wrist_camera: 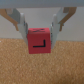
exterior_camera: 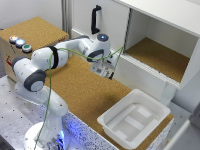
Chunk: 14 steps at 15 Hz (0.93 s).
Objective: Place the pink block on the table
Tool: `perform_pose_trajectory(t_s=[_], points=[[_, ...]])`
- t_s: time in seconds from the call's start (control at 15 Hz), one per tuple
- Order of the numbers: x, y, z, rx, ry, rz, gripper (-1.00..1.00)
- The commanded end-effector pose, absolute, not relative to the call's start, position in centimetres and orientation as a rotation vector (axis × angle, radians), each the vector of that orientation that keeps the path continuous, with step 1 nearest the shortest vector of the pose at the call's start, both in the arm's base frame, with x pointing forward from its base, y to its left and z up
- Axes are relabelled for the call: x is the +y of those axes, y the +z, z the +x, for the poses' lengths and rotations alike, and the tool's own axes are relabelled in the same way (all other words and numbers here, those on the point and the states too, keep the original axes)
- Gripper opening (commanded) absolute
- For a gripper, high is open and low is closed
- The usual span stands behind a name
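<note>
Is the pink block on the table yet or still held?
Held: gripper fingers clamp the pink block above the table.

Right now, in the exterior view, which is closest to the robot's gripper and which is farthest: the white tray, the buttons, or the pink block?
1. The pink block: held between the fingers of the gripper, as the wrist view shows.
2. The white tray: on the table, toward the exterior view's lower right.
3. The buttons: on the box at the exterior view's far left.
</note>
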<state>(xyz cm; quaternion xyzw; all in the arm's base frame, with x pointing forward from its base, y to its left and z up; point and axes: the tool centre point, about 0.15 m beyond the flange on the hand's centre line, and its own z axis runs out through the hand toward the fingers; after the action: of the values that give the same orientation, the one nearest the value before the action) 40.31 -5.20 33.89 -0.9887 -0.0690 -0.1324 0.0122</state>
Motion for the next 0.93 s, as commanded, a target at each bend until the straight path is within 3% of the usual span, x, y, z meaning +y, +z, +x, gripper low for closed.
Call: perform_pose_trajectory(t_s=[0.0, 0.53, 0.6, 0.87], points=[[-3.3, 26.4, 42.1, -0.041, -0.354, -3.245, -1.0], [-4.6, 20.7, 41.0, 0.039, -0.111, -3.177, -1.0], [-4.7, 20.9, 40.8, 0.029, -0.106, -3.202, 1.0], [-4.5, 26.3, 39.1, 0.009, -0.229, -3.182, 1.0]])
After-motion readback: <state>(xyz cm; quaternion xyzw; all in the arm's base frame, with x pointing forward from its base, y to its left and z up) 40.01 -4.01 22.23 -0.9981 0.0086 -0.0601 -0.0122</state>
